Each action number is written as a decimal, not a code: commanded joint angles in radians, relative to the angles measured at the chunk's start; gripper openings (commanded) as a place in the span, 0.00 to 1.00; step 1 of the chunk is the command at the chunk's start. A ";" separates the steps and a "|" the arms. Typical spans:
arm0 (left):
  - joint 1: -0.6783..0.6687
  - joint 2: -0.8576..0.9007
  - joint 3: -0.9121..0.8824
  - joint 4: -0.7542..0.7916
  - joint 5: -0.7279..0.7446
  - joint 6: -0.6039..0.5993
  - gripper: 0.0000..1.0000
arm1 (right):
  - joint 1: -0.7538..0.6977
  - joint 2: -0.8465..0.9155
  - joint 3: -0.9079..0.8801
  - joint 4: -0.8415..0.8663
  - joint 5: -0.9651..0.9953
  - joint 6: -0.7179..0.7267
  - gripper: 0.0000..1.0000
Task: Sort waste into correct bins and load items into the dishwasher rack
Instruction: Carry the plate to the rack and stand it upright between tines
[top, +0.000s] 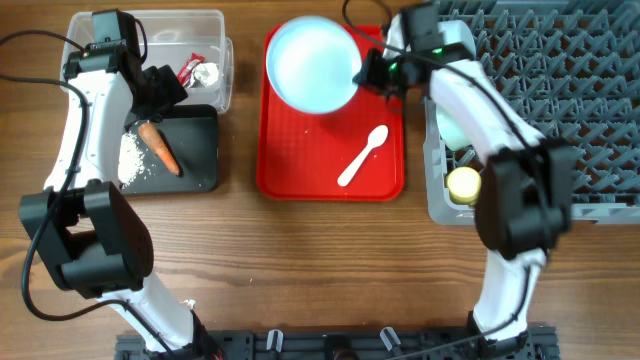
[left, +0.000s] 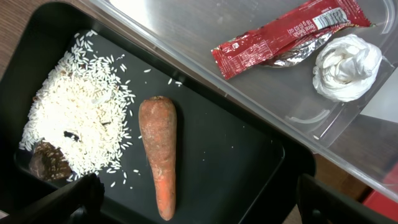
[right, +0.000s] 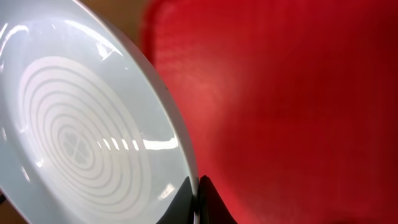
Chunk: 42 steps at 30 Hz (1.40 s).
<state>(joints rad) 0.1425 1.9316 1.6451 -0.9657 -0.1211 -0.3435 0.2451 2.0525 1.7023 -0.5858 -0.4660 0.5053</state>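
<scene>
In the right wrist view, the right gripper (right: 198, 198) is seen at the bottom edge of the frame with its 2 fingers pressed onto the thin rim of the round pale-blue glossy plate (right: 81, 143). The plate is tilted, and it is held above the blurred red plastic tray (right: 298, 93).

The plate is judged stiff, smooth and likely slippery. Whether it is breakable cannot be told. With only 1 edge pinched, it may swing in the grip, so a firm hold on the rim and a slow carry are advised.

The concentric rings on the plate's face are shown only by this view. In the overhead view, the pinch is seen at the plate's right rim.

The overhead view supplies the layout instead. The plate is placed at upper centre, over the tray's top end. A white plastic spoon (top: 364, 155) lies lower on the tray, and the grey pronged dishwasher rack (top: 590, 90) fills the upper right.

Farther off, at upper left, the left gripper (left: 199, 185) is shown spread wide and empty above the black rectangular tray (left: 236, 162). That tray holds an orange carrot (left: 159, 152) and spilled white rice (left: 74, 118). Beyond it, a red foil wrapper (left: 280, 37) and a crumpled white tissue (left: 345, 65) lie in the clear plastic bin (left: 186, 25).
</scene>
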 joint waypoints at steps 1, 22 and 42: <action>-0.002 -0.020 0.011 -0.001 0.005 -0.009 1.00 | 0.004 -0.200 0.006 -0.053 0.195 -0.122 0.04; -0.002 -0.020 0.011 -0.001 0.005 -0.009 1.00 | -0.066 -0.447 -0.011 -0.158 1.753 -0.454 0.04; -0.002 -0.020 0.011 -0.001 0.005 -0.009 1.00 | -0.155 -0.215 -0.074 0.234 1.455 -1.200 0.04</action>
<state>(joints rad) 0.1425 1.9316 1.6451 -0.9657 -0.1207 -0.3435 0.0891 1.8194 1.6310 -0.3607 1.1049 -0.4942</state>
